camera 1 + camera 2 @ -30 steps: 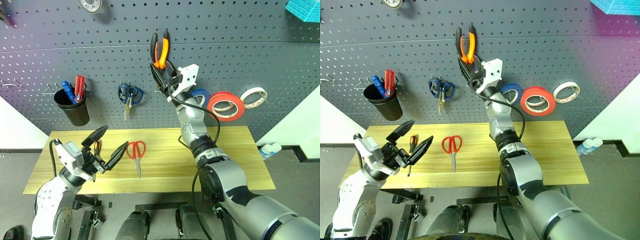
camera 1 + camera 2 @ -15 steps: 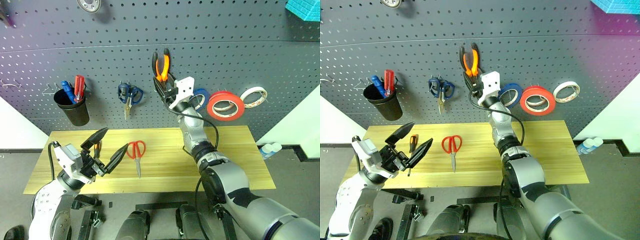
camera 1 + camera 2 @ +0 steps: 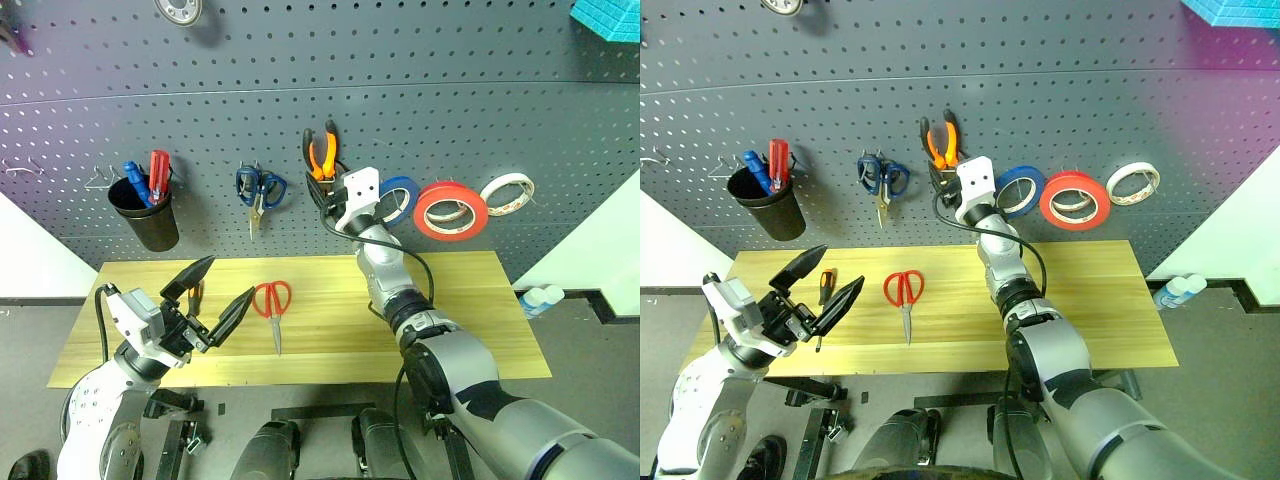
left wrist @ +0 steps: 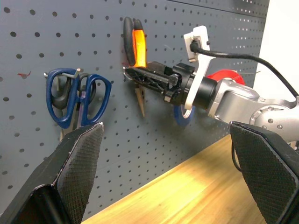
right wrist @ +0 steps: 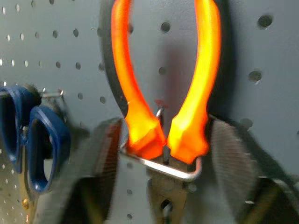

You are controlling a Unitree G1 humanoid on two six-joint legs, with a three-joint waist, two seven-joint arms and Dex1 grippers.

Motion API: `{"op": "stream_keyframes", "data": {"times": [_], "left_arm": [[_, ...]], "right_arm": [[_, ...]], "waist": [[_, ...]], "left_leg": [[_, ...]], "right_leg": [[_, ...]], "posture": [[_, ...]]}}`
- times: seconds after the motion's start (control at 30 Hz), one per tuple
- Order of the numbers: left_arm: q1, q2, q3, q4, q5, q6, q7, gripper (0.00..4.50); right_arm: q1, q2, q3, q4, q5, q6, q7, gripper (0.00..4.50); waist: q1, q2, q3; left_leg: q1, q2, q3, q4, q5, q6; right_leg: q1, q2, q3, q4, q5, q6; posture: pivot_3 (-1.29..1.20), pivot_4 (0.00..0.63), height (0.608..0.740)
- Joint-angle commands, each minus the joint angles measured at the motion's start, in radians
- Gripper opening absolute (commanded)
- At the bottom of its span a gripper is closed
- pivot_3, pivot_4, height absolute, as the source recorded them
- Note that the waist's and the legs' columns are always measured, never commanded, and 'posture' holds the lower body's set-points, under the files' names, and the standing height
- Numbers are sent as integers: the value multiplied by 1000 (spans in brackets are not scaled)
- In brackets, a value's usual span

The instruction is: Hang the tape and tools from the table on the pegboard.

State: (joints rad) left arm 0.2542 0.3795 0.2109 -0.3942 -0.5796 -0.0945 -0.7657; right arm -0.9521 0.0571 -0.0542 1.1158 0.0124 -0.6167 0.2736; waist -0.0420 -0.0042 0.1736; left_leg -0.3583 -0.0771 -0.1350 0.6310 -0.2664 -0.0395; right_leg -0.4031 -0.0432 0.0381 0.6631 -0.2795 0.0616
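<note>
Looking from the head, we see the orange-handled pliers [image 3: 321, 153] hanging on the pegboard [image 3: 450, 110], while red scissors [image 3: 273, 305] and the screwdriver [image 3: 194, 294] wait on the table [image 3: 470, 320]. From the right wrist, the right gripper [image 5: 161, 154] stands parted, its fingers apart from the pliers, which hang on the hook [image 5: 161, 165]. From the left wrist, our left gripper [image 4: 168, 172] stands wide and empty, ready for the next tool.

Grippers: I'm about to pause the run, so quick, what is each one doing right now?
Left gripper: open, holding nothing, above the table.
Right gripper: open, fingers either side of the pliers, which sit on a pegboard hook.
</note>
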Motion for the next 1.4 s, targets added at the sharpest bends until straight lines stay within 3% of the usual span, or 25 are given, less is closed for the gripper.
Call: {"op": "stream_keyframes", "data": {"times": [0.03,0.43,0.73,1.07,1.27,1.4], "left_arm": [[0,-5,2,-10,-1,-22,-8,4500],[-7,-6,5,3,0,-26,-16,4500],[-10,-2,5,11,-7,-22,-35,4500],[-29,-2,3,32,-3,-18,-48,4500],[-45,3,10,51,5,-26,-51,4500],[-53,7,22,73,8,-27,-49,4500]], "right_arm": [[-14,-11,-15,-16,11,-4,-19,4385],[56,22,-10,-225,58,-78,-16,4481],[182,47,90,-564,47,44,19,4481],[195,18,95,-811,83,223,-2,4481],[360,-62,98,-928,211,401,146,4481],[502,-169,47,-1116,528,740,324,4481]], "waist": [[0,0,0],[0,-1,3],[-2,0,5],[0,1,7],[1,1,7],[6,0,12]], "left_leg": [[0,0,0,0,0,0],[-1,0,0,-1,1,0],[-7,1,0,-5,1,0],[-13,1,-1,-4,1,0],[-15,1,-1,-5,1,1],[-16,1,-1,-4,0,2]], "right_leg": [[0,0,0,0,0,0],[-1,0,1,-1,1,2],[-7,0,0,-3,1,2],[-11,0,0,-6,1,2],[-13,0,0,-8,1,3],[-12,0,0,-11,1,3]], "posture": [[50,167,740],[44,171,740],[28,176,740],[12,181,740],[14,178,740],[2,185,740]]}}
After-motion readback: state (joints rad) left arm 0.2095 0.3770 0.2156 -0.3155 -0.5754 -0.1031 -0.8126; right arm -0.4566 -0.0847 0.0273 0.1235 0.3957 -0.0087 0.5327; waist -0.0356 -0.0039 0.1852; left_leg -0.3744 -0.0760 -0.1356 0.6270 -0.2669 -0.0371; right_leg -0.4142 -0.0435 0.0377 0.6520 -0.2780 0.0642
